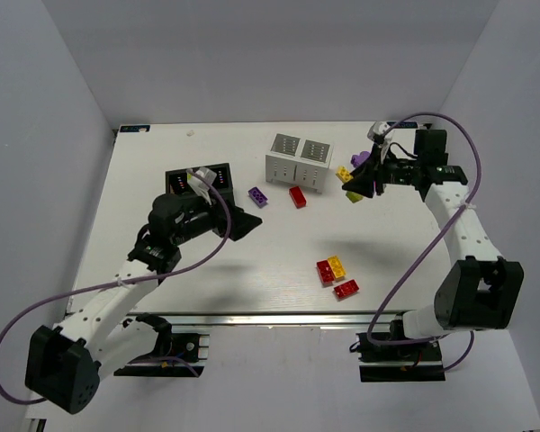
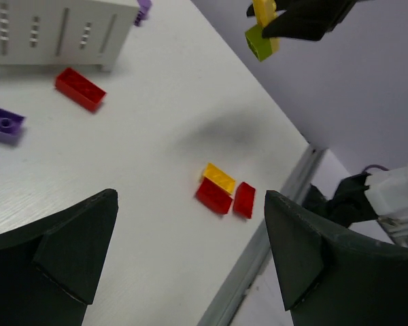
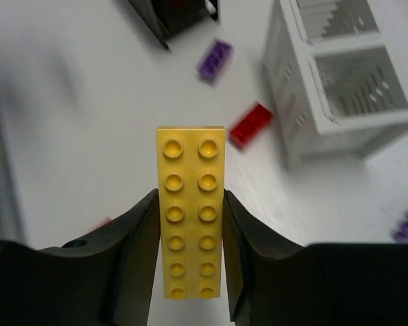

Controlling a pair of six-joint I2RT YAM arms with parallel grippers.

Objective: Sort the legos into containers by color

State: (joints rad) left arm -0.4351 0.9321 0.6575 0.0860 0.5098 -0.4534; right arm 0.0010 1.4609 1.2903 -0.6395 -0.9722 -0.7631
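The white desk (image 1: 207,270) carries everything. The left arm (image 1: 108,306) reaches from the near left corner toward the middle. Its jaws stand wide apart with nothing between them, above the desk just in front of the black box (image 1: 201,180). The right arm (image 1: 463,234) rises from the near right corner and bends left at the far side. Its jaws are clamped on the long yellow brick (image 3: 190,210), one on each long side, studs facing the wrist camera. This brick is held up off the desk, just right of the white box (image 1: 299,162).

The white box stands at the far middle with two square cells side by side. Its nearer cell in the right wrist view looks empty. The black box sits well to its left, partly hidden by the left arm. What it holds cannot be told.

In the left wrist view a lime-green bit (image 2: 258,42) shows at the held brick's lower end. Whether it is a separate brick is unclear.

A red brick (image 1: 298,196) lies just in front of the white box, and a purple brick (image 1: 257,196) lies near its left. Another purple brick (image 1: 361,159) lies right of the white box, beside the right jaws. Toward the near edge three bricks huddle together: a red one (image 1: 325,271) touching a yellow one (image 1: 337,266), and a second red one (image 1: 346,289) just beside them.
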